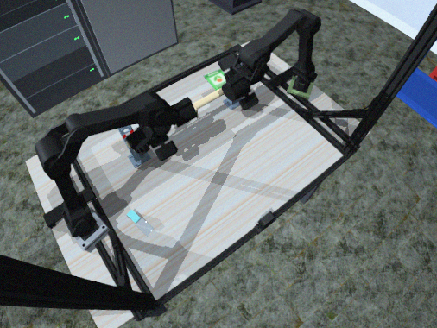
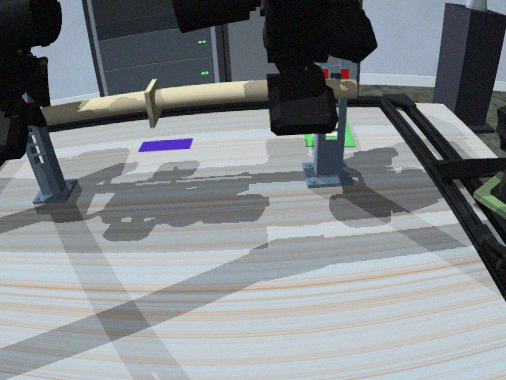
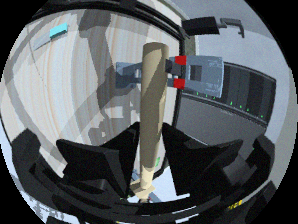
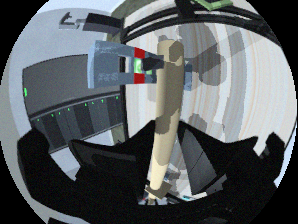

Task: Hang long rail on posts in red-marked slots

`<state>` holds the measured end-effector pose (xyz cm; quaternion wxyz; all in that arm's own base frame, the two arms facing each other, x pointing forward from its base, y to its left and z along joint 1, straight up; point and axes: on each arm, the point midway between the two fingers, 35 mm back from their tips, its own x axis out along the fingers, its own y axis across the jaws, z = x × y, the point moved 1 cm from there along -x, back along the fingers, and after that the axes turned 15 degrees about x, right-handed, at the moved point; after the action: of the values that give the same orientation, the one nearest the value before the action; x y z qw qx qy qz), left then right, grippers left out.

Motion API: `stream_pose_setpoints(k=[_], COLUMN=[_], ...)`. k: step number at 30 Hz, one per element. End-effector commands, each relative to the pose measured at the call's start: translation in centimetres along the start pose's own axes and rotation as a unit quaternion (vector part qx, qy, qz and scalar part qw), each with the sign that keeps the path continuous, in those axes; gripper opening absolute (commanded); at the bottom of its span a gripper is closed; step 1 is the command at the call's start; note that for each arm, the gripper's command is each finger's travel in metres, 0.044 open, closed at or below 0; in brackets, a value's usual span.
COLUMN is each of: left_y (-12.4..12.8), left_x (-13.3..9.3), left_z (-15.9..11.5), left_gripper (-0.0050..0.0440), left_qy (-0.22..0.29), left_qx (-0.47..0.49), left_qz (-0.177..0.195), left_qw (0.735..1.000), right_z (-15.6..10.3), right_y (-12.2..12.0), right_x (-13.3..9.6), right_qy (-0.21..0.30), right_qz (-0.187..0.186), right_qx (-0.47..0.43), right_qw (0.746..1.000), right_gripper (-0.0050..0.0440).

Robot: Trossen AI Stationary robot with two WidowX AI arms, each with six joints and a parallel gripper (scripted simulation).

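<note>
The long tan rail (image 1: 207, 100) (image 2: 200, 95) (image 3: 152, 110) (image 4: 167, 115) is held in the air across the back of the table, roughly level. My left gripper (image 1: 152, 147) (image 3: 150, 125) is shut on one end part of it. That end reaches the grey post (image 1: 129, 134) (image 2: 45, 160) (image 3: 200, 72) beside its red-marked slot. My right gripper (image 1: 241, 96) (image 2: 300, 100) (image 4: 166, 124) is shut on the other end part. That end lies at the red marks of the second post (image 2: 327, 150) (image 4: 107, 67). The hooks are hidden, so I cannot tell whether they sit in the slots.
A green patch (image 1: 214, 78) (image 2: 350, 137) lies behind the second post. A purple patch (image 2: 165, 144) lies on the table under the rail. A small cyan block (image 1: 135, 216) lies near the left arm's base. A black frame (image 1: 302, 112) borders the table.
</note>
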<state>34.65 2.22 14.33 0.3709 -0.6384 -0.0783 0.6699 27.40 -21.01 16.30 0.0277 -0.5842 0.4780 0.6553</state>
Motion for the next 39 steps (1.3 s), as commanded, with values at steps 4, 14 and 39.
stream_pose_setpoints(k=[4,14,39], left_y=[-0.1,-0.4,-1.6], left_x=[0.3,0.6,1.8], left_z=[0.1,0.1,0.3], left_gripper=[0.0,0.0,0.0], left_qy=[-0.007,-0.01,-0.026], left_qx=[0.009,0.005,-0.012], left_qz=[-0.008,-0.009,-0.014], left_qw=[1.0,1.0,0.999], right_z=[-0.1,-0.2,-0.6], right_y=[0.1,0.5,1.8], right_x=[-0.3,0.0,1.0], right_qy=[0.006,0.005,0.003], right_qz=[-0.002,-0.002,-0.001], right_qx=[-0.002,-0.001,0.001], right_qw=[1.0,1.0,1.0], right_gripper=[0.0,0.0,0.0])
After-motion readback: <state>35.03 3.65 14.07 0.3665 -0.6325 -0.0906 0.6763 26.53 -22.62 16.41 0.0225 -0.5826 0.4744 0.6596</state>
